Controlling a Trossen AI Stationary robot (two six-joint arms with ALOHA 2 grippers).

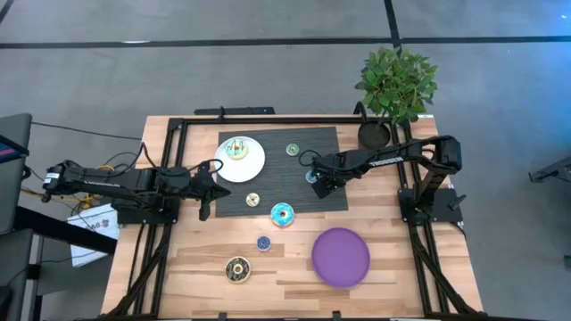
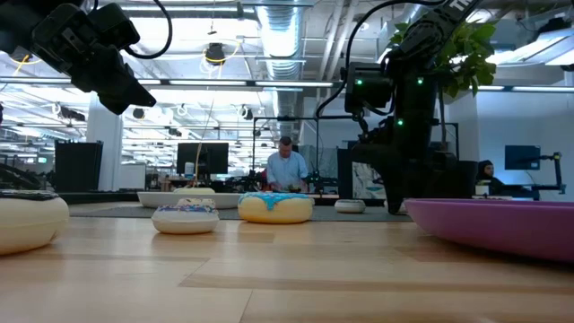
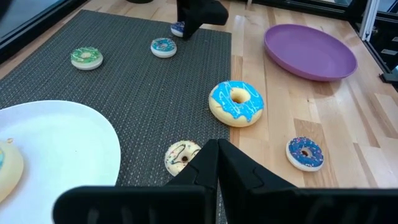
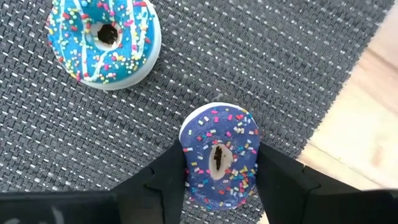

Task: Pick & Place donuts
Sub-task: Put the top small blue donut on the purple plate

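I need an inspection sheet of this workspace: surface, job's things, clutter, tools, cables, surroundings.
Surface: wooden table with a dark mat.
Job's things: one donut on the white plate; dark blue donut on the mat; teal donut at the mat's edge; purple plate holds nothing.
Clutter: potted plant at the table's corner.
Tools: right tool closing around the dark blue donut; left tool shut, holding nothing.
Cables: yellow wires beside the left arm.
Surroundings: a person sits far behind.
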